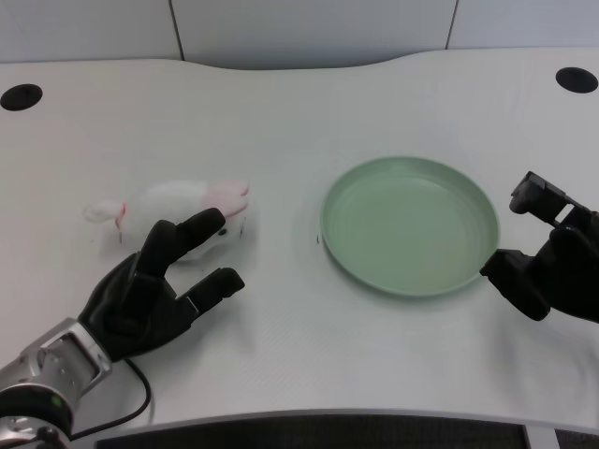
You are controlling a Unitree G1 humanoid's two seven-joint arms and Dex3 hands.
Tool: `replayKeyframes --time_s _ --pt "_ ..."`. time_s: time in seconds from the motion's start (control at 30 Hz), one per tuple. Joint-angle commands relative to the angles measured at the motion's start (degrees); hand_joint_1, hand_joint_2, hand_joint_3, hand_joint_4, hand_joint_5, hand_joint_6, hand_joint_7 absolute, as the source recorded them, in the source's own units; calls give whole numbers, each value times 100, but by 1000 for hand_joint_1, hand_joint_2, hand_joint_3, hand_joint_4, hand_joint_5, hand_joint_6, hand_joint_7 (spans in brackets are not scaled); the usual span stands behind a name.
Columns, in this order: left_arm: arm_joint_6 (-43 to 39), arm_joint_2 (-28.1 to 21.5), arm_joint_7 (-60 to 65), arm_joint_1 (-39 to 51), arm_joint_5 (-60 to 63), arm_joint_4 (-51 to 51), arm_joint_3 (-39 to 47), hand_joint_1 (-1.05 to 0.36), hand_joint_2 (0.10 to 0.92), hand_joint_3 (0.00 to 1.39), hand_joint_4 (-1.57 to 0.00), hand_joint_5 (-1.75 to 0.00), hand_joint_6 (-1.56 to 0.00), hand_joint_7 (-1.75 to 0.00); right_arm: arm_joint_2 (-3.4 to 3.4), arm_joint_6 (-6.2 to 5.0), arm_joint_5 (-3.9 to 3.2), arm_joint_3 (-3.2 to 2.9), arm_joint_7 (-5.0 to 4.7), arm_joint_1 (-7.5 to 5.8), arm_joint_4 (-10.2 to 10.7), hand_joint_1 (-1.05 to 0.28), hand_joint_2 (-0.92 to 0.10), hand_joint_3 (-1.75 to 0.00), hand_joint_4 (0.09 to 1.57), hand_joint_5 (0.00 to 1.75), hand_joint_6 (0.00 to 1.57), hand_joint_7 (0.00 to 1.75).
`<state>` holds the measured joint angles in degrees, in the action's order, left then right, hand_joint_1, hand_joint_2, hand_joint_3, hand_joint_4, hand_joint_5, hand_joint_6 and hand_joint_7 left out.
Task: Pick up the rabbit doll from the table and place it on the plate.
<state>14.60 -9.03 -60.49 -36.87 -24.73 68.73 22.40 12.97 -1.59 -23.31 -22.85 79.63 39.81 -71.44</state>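
A white rabbit doll (173,203) with pink ears lies on its side on the left part of the table. My left hand (161,285) is just in front of it, fingers spread and holding nothing; the upper fingertips overlap the doll's near edge. A green plate (409,224) sits bare right of centre, well clear of the doll.
My right hand (552,257) hovers by the plate's right rim. Two black round holes (21,96) (577,79) sit in the table's far corners. The table's front edge (328,416) runs just below my left hand.
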Motion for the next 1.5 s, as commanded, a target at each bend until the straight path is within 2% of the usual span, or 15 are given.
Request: replayKeyframes --time_s 0.03,0.17,0.27,0.37,0.47,0.63,0.87,0.93,0.97,1.03,1.1,1.33,1.4,1.43,1.5 --pt "-39 -53 80 -49 43 13 -11 -681 921 407 -224 -1632 -503 -876 62 18 32 9 -16 -27 9 -644 -921 -51 1091 1746 848 1746" --pt "3 -69 14 -45 33 3 -23 -669 921 450 -173 -1672 -451 -924 57 55 9 -8 -23 -30 5 -641 -916 -50 1091 1746 841 1746" --pt "-7 -70 33 -44 35 8 -24 -674 921 435 -183 -1669 -452 -940 55 53 21 4 -11 -29 8 -637 -920 -49 1090 1746 841 1746" --pt "12 -76 29 -46 37 14 -28 -676 921 428 -181 -1659 -461 -949 45 65 -4 -18 14 -28 1 -629 -920 -46 1099 1746 850 1746" --pt "-20 -77 37 -45 42 20 -27 -672 921 425 -194 -1667 -463 -952 51 27 28 8 -16 -25 16 -642 -921 -45 1111 1746 869 1746" --pt "-41 -73 35 -37 46 3 -34 -677 921 413 -189 -1668 -466 -947 55 4 33 16 -6 -22 22 -654 -919 -38 1111 1746 864 1746" --pt "-203 -52 44 -6 73 -51 -61 -672 921 430 -194 -1657 -485 -914 61 103 8 1 5 -17 10 -639 -911 -26 1106 1746 865 1746" --pt "-880 63 221 159 198 -379 -156 -653 921 386 -274 -1637 -529 -906 85 134 17 8 34 -11 -1 -635 -912 -24 1104 1746 861 1746" --pt "-1156 111 296 235 254 -529 -206 -613 921 314 -356 -1589 -569 -884 94 140 24 13 38 -9 -3 -635 -913 -24 1102 1746 859 1746" --pt "-1742 213 378 418 347 -885 -303 -585 921 238 -431 -1534 -624 -837 104 204 18 5 20 1 -13 -634 -909 -20 1101 1746 856 1746" --pt "-2122 290 388 552 350 -1163 -365 -565 921 169 -502 -1467 -693 -753 97 191 20 4 6 2 -4 -635 -915 -21 1102 1746 854 1746" --pt "-2192 410 440 945 89 -2236 -467 -557 921 87 -531 -1375 -713 -663 97 165 41 44 10 2 13 -647 -921 -27 1101 1746 862 1746" --pt "-2069 348 483 1066 -165 -3231 -425 -561 921 74 -530 -1380 -707 -660 86 174 26 42 -10 -5 21 -643 -917 -25 1103 1746 865 1746" --pt "-2112 303 472 1087 -240 -3628 -419 -562 921 69 -528 -1383 -705 -660 87 224 22 47 -10 2 15 -642 -917 -25 1105 1746 867 1746" --pt "-2576 230 407 1045 -223 -4069 -432 -572 921 63 -509 -1376 -696 -659 85 234 21 53 -18 6 15 -638 -916 -22 1101 1746 853 1746"
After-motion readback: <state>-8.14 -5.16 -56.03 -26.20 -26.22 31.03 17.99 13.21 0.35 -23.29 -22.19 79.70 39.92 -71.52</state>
